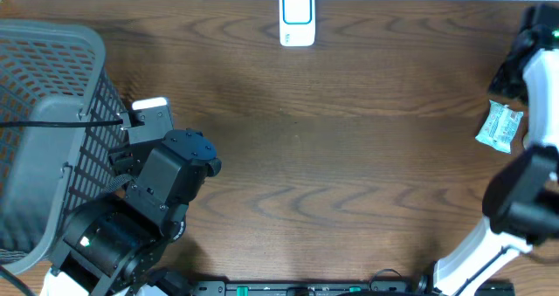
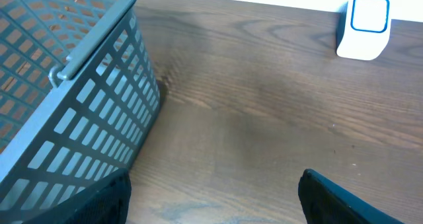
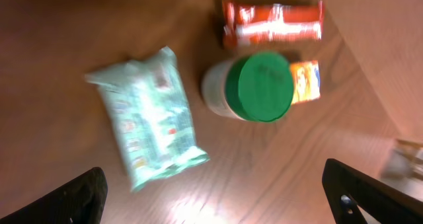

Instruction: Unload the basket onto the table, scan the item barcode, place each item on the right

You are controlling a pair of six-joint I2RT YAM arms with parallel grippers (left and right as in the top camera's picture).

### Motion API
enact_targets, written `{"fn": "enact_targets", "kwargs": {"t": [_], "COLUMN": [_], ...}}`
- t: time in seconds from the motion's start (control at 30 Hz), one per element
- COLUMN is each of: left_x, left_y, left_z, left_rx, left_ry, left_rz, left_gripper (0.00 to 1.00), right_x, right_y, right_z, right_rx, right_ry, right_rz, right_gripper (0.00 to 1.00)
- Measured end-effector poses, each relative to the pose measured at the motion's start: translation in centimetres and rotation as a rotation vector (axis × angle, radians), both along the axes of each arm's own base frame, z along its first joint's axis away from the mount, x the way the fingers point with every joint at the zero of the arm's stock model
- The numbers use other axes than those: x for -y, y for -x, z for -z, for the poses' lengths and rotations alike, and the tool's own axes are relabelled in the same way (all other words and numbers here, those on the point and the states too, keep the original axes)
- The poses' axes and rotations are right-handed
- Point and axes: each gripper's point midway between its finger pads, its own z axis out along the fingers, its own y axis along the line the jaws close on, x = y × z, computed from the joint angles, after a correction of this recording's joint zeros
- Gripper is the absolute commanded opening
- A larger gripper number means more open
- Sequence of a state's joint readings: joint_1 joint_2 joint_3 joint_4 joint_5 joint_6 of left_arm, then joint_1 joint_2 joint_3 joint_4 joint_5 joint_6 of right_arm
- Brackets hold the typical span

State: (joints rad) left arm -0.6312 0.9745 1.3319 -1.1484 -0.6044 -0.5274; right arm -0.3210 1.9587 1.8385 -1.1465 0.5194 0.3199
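A pale green packet [image 3: 149,125] lies flat on the table, also seen at the right edge from overhead as the same packet [image 1: 500,126]. My right gripper [image 3: 221,197] hovers over it, open wide, with nothing between its fingers; the picture is blurred. The white barcode scanner [image 1: 297,17] with a blue square stands at the far middle edge, and the left wrist view shows that scanner [image 2: 363,26] at its upper right. My left gripper [image 2: 211,197] is open and empty over bare wood beside the basket.
A grey mesh basket [image 1: 52,130] fills the left side, close against the left arm, its wall [image 2: 99,118] next to the left finger. Near the green packet stand a green-lidded jar [image 3: 258,88], a red-orange packet [image 3: 272,22] and a small orange packet [image 3: 305,80].
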Motion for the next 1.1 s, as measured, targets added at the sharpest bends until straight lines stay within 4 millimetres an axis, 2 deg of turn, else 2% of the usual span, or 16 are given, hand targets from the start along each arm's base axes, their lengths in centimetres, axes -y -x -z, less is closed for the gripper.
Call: {"fn": "enact_targets", "kwargs": {"t": [0.1, 0.2, 0.3, 0.4, 0.57, 0.77, 0.93, 1.03, 1.1], "left_x": [0.0, 0.0, 0.0, 0.0, 0.0, 0.0, 0.0, 0.0, 0.0], "left_y": [0.0, 0.0, 0.0, 0.0, 0.0, 0.0, 0.0, 0.0, 0.0], "left_z": [0.0, 0.0, 0.0, 0.0, 0.0, 0.0, 0.0, 0.0, 0.0], "left_rx": [-0.001, -0.001, 0.000, 0.000, 0.000, 0.000, 0.000, 0.000, 0.000], "left_ry": [-0.001, 0.000, 0.000, 0.000, 0.000, 0.000, 0.000, 0.000, 0.000], "left_rz": [0.000, 0.000, 0.000, 0.000, 0.000, 0.000, 0.000, 0.000, 0.000], "left_gripper": [0.81, 0.81, 0.81, 0.82, 0.81, 0.81, 0.81, 0.81, 0.82], "right_x": [-2.2, -5.4, -8.6, -11.1, -13.7, -15.9, -18.5, -20.3, -21.3], "right_y": [-0.2, 1.0, 4.1, 8.0, 13.3, 19.0, 24.8, 29.3, 33.0], "right_z": [-6.5, -13.5, -19.4, -23.6, -28.4, -32.0, -33.3, -34.3, -34.8], "right_rx": [0.198, 0.404, 0.565, 0.681, 0.839, 0.984, 1.079, 1.181, 1.266], "right_ry": [-0.050, -0.109, -0.140, -0.139, -0.091, -0.019, 0.009, 0.032, 0.058], "right_rz": [-0.080, -0.195, -0.293, -0.363, -0.430, -0.477, -0.543, -0.613, -0.656], "right_gripper": [0.99, 0.99, 0.99, 0.99, 0.99, 0.99, 0.99, 0.99, 0.99]}}
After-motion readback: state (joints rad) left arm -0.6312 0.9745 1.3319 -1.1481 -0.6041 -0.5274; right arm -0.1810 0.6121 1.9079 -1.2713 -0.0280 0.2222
